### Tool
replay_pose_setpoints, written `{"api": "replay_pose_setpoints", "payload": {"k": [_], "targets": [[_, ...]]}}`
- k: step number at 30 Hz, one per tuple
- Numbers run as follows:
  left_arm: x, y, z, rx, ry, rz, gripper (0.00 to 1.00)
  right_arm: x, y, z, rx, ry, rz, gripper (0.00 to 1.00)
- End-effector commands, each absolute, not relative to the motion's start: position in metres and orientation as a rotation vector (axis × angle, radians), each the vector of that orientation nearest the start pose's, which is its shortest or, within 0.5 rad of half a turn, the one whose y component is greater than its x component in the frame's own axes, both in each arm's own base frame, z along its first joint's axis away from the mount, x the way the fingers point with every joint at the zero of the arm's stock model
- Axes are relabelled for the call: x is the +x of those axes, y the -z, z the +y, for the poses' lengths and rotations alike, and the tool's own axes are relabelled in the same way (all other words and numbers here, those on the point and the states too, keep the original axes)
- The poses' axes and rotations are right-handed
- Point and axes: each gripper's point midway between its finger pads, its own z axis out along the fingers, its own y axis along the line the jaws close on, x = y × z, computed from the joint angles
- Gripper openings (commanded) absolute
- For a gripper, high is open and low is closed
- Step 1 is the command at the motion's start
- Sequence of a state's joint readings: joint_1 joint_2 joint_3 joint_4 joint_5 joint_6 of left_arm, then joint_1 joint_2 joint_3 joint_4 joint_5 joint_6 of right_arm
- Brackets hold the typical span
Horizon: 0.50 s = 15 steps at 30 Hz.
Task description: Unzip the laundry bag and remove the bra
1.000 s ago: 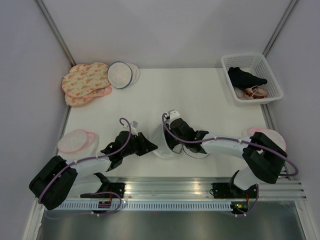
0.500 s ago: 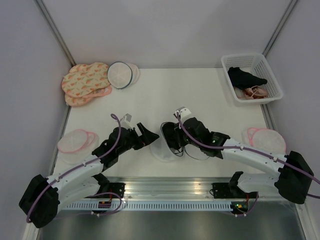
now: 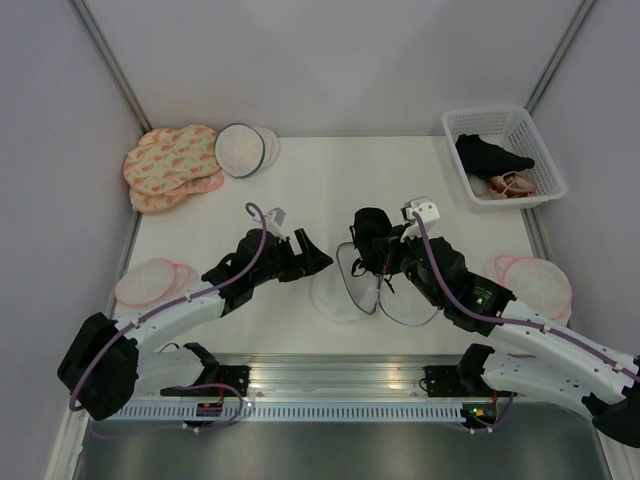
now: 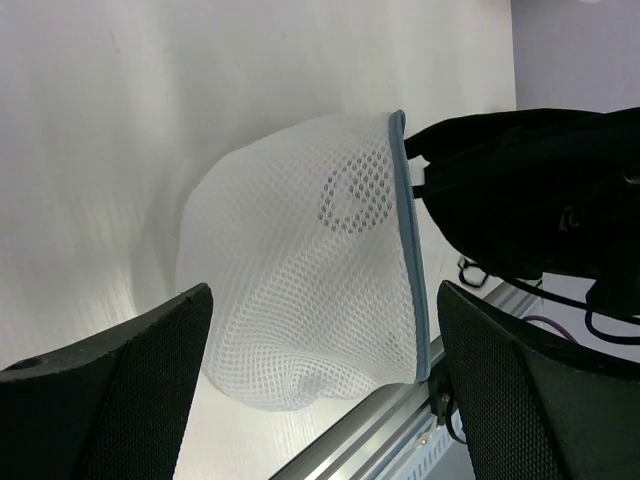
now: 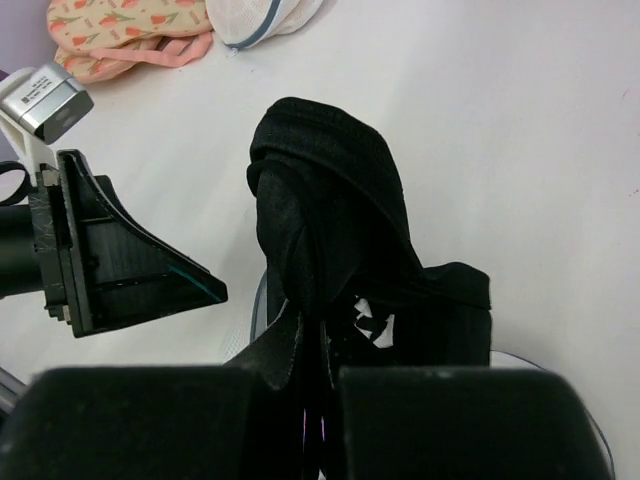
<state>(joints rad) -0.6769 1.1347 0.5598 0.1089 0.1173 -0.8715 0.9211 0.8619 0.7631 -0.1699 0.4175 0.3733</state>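
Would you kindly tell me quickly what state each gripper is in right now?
Left gripper: open, empty, facing the laundry bag.
Right gripper: shut on the black bra.

Laundry bag [image 4: 300, 290]: white mesh, grey rim, slumped on side, middle of table [image 3: 420, 170] near edge. Bra [image 5: 330, 200]: black, bunched, raised above table.

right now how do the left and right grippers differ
The left gripper stands wide open and empty; the right gripper is shut on the black bra. The left gripper points at the mesh laundry bag lying on the table; the right gripper has the bra bunched up, straps dangling. Both are close to the bag.
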Motion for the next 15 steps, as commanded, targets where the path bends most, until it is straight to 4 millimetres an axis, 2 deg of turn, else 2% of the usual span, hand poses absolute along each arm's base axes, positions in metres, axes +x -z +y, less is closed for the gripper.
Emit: {"api": "replay_pose_setpoints", "payload": {"k": [1,3,7,9,13,15], "targets": [[0.252,-0.161,-0.280,-0.004,1.064,2.156,0.95,0.248,-0.286,0.218,-0.150,-0.533,1.741,0.01],[0.258,-0.164,-0.285,0.021,1.055,2.151,0.95,0.253,-0.296,0.210,-0.108,-0.497,1.716,0.00],[0.260,-0.162,-0.293,0.052,1.062,2.166,0.95,0.272,-0.334,0.176,0.040,-0.316,1.628,0.00],[0.260,-0.158,-0.296,0.070,1.066,2.181,0.95,0.277,-0.349,0.167,0.079,-0.263,1.599,0.01],[0.261,-0.152,-0.301,0.101,1.066,2.207,0.95,0.300,-0.390,0.145,0.183,-0.157,1.529,0.00],[0.261,-0.149,-0.304,0.120,1.066,2.220,0.95,0.315,-0.402,0.122,0.251,-0.060,1.502,0.01]]}}
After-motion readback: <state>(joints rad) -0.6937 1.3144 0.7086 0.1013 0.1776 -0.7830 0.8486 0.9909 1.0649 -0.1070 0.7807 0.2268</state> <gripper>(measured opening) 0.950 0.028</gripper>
